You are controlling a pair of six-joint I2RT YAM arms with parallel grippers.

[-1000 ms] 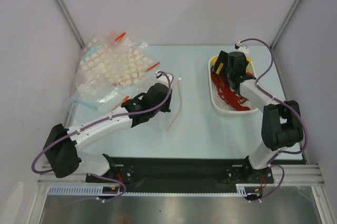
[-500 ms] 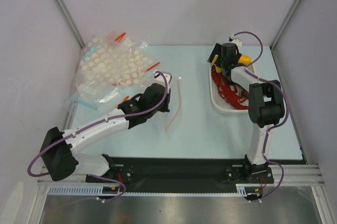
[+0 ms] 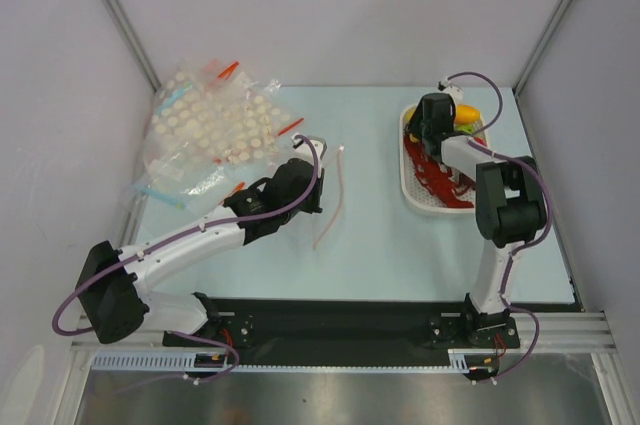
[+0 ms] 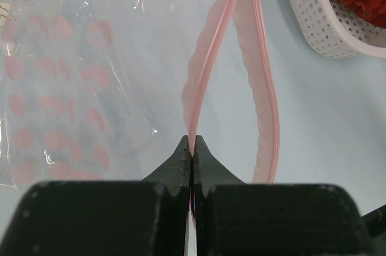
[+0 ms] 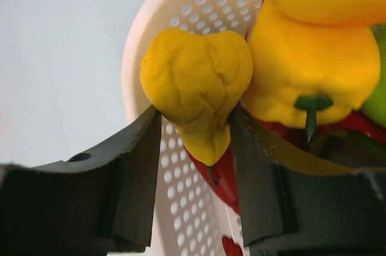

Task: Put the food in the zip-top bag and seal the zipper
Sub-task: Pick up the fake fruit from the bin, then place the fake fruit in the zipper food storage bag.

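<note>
Pear (image 5: 196,81), clamped on its narrowing end by the right gripper (image 5: 196,114), could squirt free, while the left gripper (image 4: 191,144) pinched the zipper (image 4: 208,69).

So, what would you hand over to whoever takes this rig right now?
Left hand: shut on one lip of the zipper, holding the mouth of the zip-top bag apart on the table.
Right hand: shut on the pear, not yet lifted out of the white basket.
The bell pepper, the lobster and other food lie in the basket.
Done: bag opened, first piece gripped. No food shows in the bag.
Left: move every piece into the bag, then seal the zipper.
</note>
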